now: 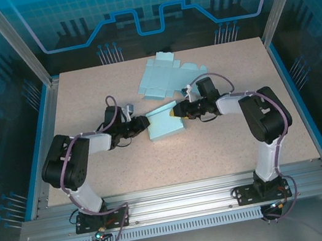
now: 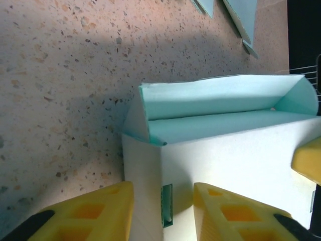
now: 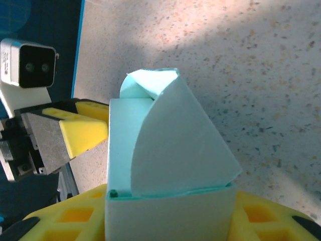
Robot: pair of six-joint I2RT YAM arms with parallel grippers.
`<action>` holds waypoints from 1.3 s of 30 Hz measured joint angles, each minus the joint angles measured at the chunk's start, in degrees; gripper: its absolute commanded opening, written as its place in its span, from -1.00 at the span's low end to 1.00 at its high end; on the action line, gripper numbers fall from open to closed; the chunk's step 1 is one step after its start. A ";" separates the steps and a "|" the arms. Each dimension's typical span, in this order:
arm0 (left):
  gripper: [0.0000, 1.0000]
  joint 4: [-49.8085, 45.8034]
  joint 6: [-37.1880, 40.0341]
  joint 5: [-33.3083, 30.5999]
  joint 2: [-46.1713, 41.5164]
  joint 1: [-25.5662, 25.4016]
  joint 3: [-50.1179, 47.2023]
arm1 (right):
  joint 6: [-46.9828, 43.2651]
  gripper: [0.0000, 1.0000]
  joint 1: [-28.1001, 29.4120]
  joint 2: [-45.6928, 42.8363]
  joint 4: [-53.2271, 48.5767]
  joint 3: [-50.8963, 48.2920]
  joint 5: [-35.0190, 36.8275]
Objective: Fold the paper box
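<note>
The paper box (image 1: pixel 165 123) is thin pale-teal card, smooth and matt; the flat sheet (image 1: pixel 162 76) looks like the same card; the tabletop (image 1: pixel 83 103) is a matt, stone-like surface, beige with dark speckles; the left tool (image 2: pixel 163 191) and right tool (image 3: pixel 169 211) have fingers of matt yellow plastic with moulded pockets; the arms (image 1: pixel 69 165) are black, slightly glossy plastic; the frame (image 1: pixel 176 208) is brushed metal.

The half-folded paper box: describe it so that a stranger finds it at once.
On the speckled table, look at the middle, between the left gripper and the right gripper. The half-folded paper box is raised there, unlike the flat paper blank behind it.
</note>
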 measured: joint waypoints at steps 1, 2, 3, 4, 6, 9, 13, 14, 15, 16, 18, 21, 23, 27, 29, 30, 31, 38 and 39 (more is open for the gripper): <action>-0.06 -1.49 0.33 -0.20 -1.14 0.02 0.02 | -1.40 -0.37 0.02 -0.83 0.15 -0.46 -0.04; 0.03 -3.34 0.98 -0.35 -2.58 0.04 0.17 | -3.13 -0.39 0.09 -2.01 0.24 -0.98 -0.07; 0.05 -5.70 2.01 -0.63 -4.44 0.22 0.61 | -5.14 -0.42 0.26 -3.32 0.35 -1.46 -0.09; 0.15 -7.61 3.04 -1.11 -6.19 0.37 1.09 | -6.88 -0.45 0.35 -4.37 0.61 -1.88 -0.17; 0.26 -12.17 6.38 -2.60 -11.45 1.01 2.82 | -11.02 -0.48 0.68 -7.17 1.51 -3.02 -0.26; 0.43 -17.09 13.79 -5.25 -19.45 1.70 6.51 | -17.25 -0.49 1.22 -11.76 2.32 -4.92 -0.28; 0.49 -20.92 26.10 -6.25 -27.63 2.01 11.54 | -24.81 -0.45 2.75 -17.03 1.57 -5.42 -0.20; 0.48 -21.99 28.79 -6.14 -28.52 2.01 12.74 | -26.23 -0.44 3.13 -18.05 1.20 -5.42 -0.20; 0.44 -23.78 31.61 -5.90 -28.92 2.01 14.64 | -27.65 -0.42 3.54 -19.08 0.79 -5.42 -0.22; 0.40 -25.33 33.92 -5.51 -28.72 2.01 16.52 | -28.87 -0.42 3.87 -19.98 0.44 -5.42 -0.20; 0.36 -28.13 37.55 -4.61 -27.54 2.01 20.15 | -30.91 -0.41 4.42 -21.57 -0.46 -5.42 -0.15; 0.40 -30.60 41.18 -2.01 -24.96 2.01 23.85 | -32.87 -0.41 4.79 -23.61 -1.25 -5.79 0.44; 0.63 -31.65 45.11 1.57 -23.58 1.97 24.28 | -33.77 -0.41 4.85 -24.63 -1.73 -6.10 0.50; 0.98 -33.86 57.40 9.75 -22.91 1.49 22.34 | -35.45 -0.40 4.90 -25.77 -2.99 -6.12 0.76; 0.98 -36.11 62.66 12.46 -22.34 1.46 22.51 | -36.48 -0.40 5.16 -26.27 -4.11 -6.10 1.31; 0.98 -38.38 65.35 13.90 -21.64 1.53 23.54 | -37.05 -0.40 5.35 -26.60 -4.87 -6.10 1.57; 0.98 -41.55 68.17 15.30 -20.55 1.53 25.40 | -37.51 -0.40 5.60 -26.99 -5.51 -6.10 1.77; 0.98 -59.12 82.79 19.78 -13.73 0.76 36.87 | -39.85 -0.38 6.08 -30.80 -7.23 -6.10 3.21; 0.98 -60.57 83.87 19.74 -13.49 0.17 36.87 | -40.04 -0.38 6.08 -31.21 -7.34 -6.10 3.28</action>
